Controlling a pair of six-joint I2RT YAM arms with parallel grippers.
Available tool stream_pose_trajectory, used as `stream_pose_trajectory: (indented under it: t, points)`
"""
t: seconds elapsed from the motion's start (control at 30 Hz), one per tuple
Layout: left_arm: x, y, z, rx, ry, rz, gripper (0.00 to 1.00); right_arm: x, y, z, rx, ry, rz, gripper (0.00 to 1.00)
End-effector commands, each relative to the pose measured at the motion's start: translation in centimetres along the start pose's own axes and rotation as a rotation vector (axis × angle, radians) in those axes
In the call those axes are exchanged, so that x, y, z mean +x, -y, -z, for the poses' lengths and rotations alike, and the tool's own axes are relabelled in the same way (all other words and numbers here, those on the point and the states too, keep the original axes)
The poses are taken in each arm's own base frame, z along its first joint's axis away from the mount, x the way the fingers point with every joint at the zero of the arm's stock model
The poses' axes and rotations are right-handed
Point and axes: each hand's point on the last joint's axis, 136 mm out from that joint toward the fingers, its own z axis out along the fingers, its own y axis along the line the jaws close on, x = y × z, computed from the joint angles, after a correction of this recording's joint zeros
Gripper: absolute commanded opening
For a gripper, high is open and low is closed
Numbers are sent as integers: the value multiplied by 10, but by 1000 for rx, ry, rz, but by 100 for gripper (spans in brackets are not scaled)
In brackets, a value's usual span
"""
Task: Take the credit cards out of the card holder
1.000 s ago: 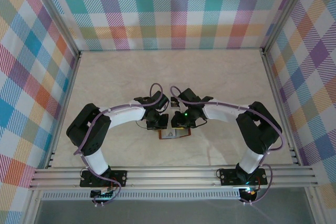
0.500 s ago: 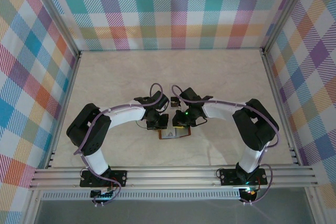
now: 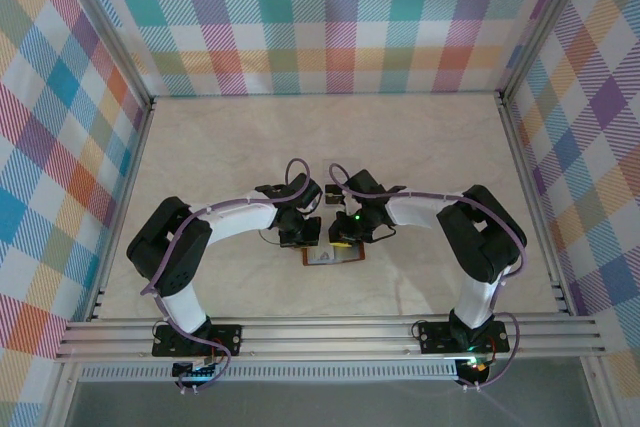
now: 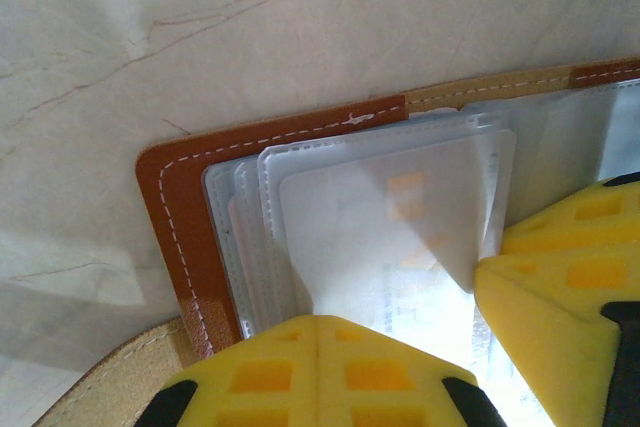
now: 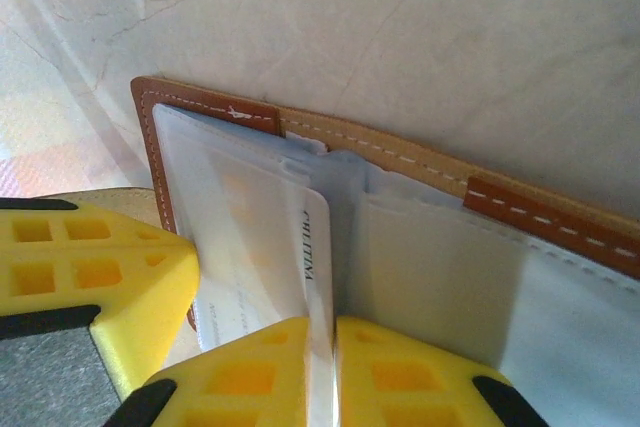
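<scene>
Cards (image 4: 390, 237) sit tucked in the clear sleeves (image 4: 247, 247) of the holder (image 3: 333, 256), which lies open flat near the middle of the table's near side, right under both wrists. The right gripper (image 5: 322, 347) is pinched on one card (image 5: 318, 237), a pale one standing on edge between its pads. The left gripper (image 4: 315, 332) is clenched with nothing between its pads that I can see, parked on the near end of the left-hand sleeves like it's pinning them down.

Stuff I'd worry about from here:
- Can't tell if the right pads caught just the card or a bit of sleeve too. If sleeve's in there, a pull probably drags the whole stack or lifts the holder.
- The left gripper only covers a small patch of the holder, so a hard tug could slide the leather out from under it.
- Thin glossy card and a grip on just its edge, so it might slip out halfway.
- Both sets of fingers are just beside each other, so an angled pull could knock them together.

Table (image 3: 420, 147) is pale marble-look with thin veins, looks smooth, so I'd guess the holder skids easily. Pastel plaid walls (image 3: 330, 17) on the left, right and far sides, metal rail (image 3: 330, 332) along the near edge.
</scene>
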Motion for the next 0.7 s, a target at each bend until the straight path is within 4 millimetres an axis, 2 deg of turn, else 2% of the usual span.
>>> stream_pose_trajectory:
  t: [0.0,0.33,0.67]
  points:
    - [8,-13,-10,-37,-41,21,2,5,-6,-6,-51,-25,2,13]
    - [11,-24,-7,-85,-33,29,2,6,10,9,16,13,-17,5]
    - [11,-27,-6,-102,-32,33,2,4,20,20,81,46,-32,4]
